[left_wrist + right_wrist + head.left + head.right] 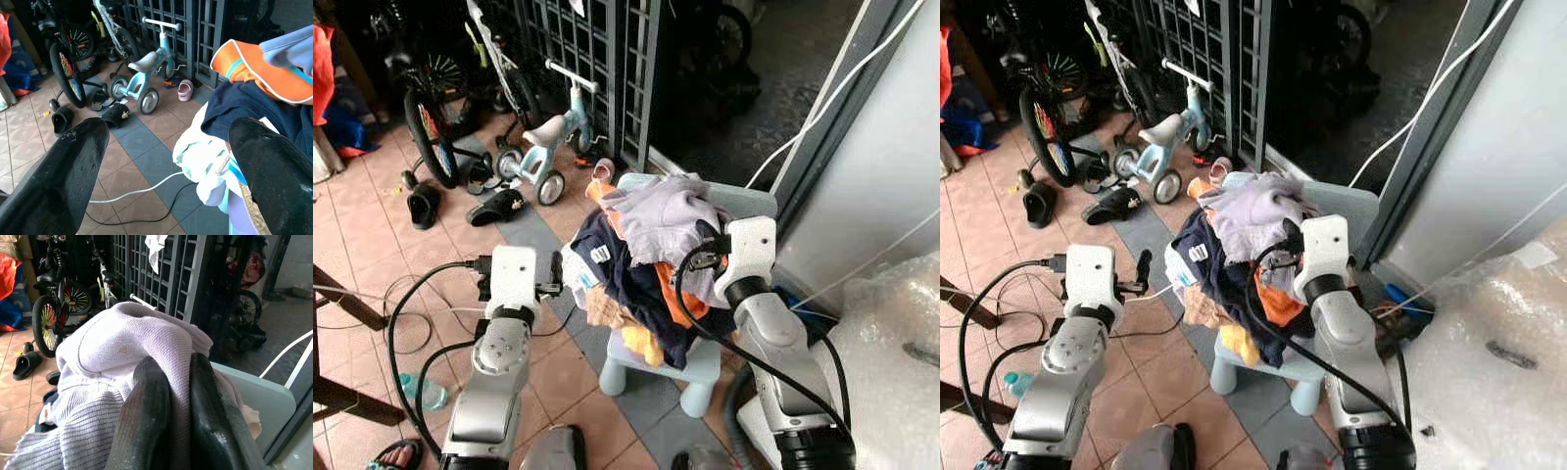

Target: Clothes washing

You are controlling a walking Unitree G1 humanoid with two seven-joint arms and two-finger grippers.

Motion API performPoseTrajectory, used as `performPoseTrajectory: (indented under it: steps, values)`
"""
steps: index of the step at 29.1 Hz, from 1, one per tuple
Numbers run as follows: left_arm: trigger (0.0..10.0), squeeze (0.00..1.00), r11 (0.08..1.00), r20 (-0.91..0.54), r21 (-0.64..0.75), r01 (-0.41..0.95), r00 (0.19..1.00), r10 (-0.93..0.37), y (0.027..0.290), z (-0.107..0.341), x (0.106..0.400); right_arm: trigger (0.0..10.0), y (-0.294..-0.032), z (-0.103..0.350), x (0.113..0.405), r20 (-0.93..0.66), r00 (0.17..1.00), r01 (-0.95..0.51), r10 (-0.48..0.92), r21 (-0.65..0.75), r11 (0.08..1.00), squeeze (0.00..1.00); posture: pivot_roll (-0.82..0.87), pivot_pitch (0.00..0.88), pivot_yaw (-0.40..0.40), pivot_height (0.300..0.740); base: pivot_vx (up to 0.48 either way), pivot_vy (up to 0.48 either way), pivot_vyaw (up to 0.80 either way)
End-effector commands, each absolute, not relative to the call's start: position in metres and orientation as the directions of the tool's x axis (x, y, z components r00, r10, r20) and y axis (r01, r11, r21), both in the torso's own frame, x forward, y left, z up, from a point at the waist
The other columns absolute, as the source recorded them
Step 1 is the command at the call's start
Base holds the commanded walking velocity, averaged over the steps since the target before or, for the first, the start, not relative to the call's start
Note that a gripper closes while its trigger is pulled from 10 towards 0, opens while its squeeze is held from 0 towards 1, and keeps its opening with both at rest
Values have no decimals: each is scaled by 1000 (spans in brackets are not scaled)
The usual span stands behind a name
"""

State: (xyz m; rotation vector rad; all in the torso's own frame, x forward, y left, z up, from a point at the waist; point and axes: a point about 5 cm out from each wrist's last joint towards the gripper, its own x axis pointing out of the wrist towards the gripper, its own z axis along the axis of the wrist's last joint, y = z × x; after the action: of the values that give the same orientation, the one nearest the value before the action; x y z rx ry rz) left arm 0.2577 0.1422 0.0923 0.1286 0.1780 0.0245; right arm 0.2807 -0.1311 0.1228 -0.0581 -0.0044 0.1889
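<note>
So the left hand [161, 161] hangs wide apart just beside the clothes pile [646, 264], which is heaped on a small pale blue chair [700, 367]: navy, orange and yellow bits all crumpled, with a ribbed lavender sweater [122, 362] on top. Over on the right, the right hand [178, 406] has its fingers pinched on that sweater.

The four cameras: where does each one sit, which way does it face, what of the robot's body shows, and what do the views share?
Left eye view: on the head, looking down at the clothes pile on the small chair; both silver arms show.
Right eye view: the same scene from the other eye.
Left wrist view: along the open left tool, beside the pile, toward the tricycle.
Right wrist view: along the right tool, pinching the lilac garment.
Shared: the pile shows in all.
</note>
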Motion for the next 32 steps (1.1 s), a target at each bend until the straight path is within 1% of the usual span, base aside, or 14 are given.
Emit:
performPoseTrajectory:
  steps: [1,2,4,7,11,14,15,17,20,23,32]
  values:
    - [10000,0,991,-190,136,0,981,26,143,90,258,10000,-141,125,281,-1,990,-140,140,-59,988,0,-49,0,35,740,-244,0,0]
    - [10000,0,991,-185,137,0,982,26,143,90,259,10000,-143,125,281,6,993,-116,116,-8,993,0,-53,0,32,740,-300,0,0]
    - [10000,0,991,-184,133,-10,982,35,144,91,260,10000,-144,128,283,14,995,-102,102,7,995,0,-66,0,36,740,-287,0,0]
    - [10000,0,993,-182,121,-9,983,31,143,91,261,10000,-146,133,285,46,993,-107,108,-22,994,0,-66,0,36,740,-259,0,0]
    - [10000,0,993,-180,113,20,984,1,137,92,260,10000,-155,130,285,20,998,-51,51,-4,999,0,-70,0,48,740,0,0,0]
    - [10000,0,995,-169,87,51,985,-35,135,94,259,10000,-162,133,286,34,999,-5,6,-13,1000,0,-68,0,47,740,0,0,0]
    - [10000,0,995,-161,69,67,985,-55,136,96,260,10000,-163,136,288,47,999,13,-11,-32,999,0,-68,0,47,740,0,0,0]
    - [10000,0,995,-164,69,67,985,-55,138,94,259,10000,-164,136,290,46,999,24,-22,-39,999,0,-70,0,43,740,0,0,0]
    - [10000,0,997,-179,62,54,983,-42,140,91,259,10000,-163,136,293,47,999,23,-21,-39,999,0,-69,0,40,740,0,0,-800]
    - [10000,0,997,-181,40,72,981,-64,137,91,256,10000,-163,139,296,59,998,24,-21,-44,999,0,-67,0,39,740,0,0,-800]
    - [10000,0,995,-176,47,82,982,-73,136,92,257,10000,-164,139,296,68,997,32,-29,-47,998,0,-69,0,45,740,0,0,-800]
